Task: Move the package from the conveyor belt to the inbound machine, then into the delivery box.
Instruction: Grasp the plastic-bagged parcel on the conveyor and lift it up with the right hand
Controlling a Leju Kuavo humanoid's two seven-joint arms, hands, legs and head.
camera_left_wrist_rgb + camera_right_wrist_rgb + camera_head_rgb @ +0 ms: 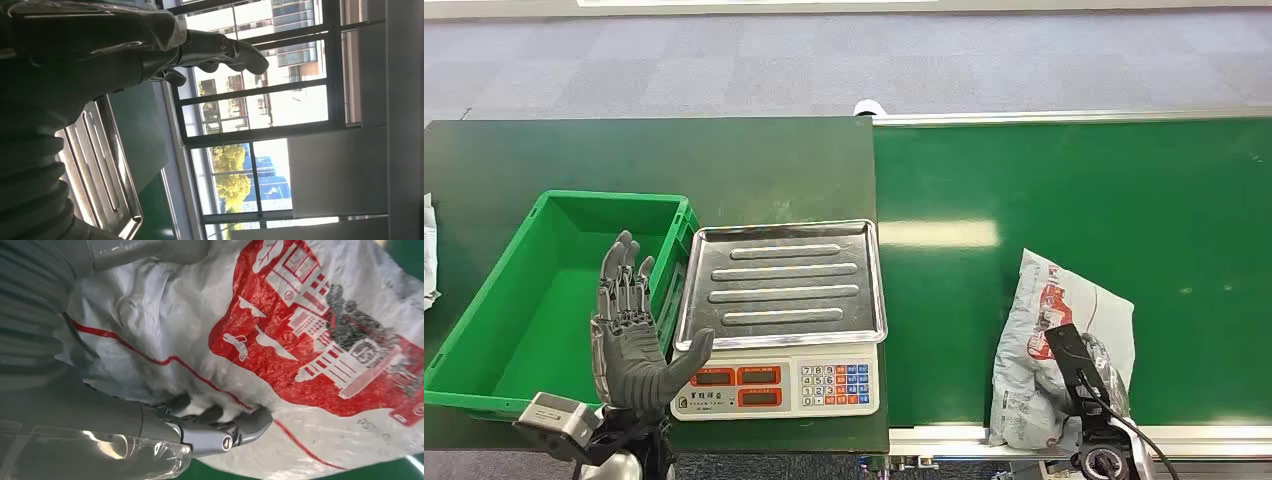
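The package (1064, 300), a grey plastic mailer with red print, lies at the near edge of the green conveyor belt (1074, 190). My right hand (1089, 375) rests on its near end; in the right wrist view its fingers (220, 432) dig into the crumpled package (300, 330) with the thumb on the opposite side. The inbound machine is a weighing scale (774, 385) with a bare steel pan (779, 280). My left hand (629, 340) is raised with fingers spread and holds nothing, between the scale and the green delivery box (554, 300). The left wrist view shows that hand (215, 50) above the pan (95, 165).
Scale and box stand on a dark green table (674, 160) that abuts the belt's left end. A white object (429, 250) lies at the table's far left edge. Grey carpet lies beyond. A metal rail (944, 437) runs along the belt's near edge.
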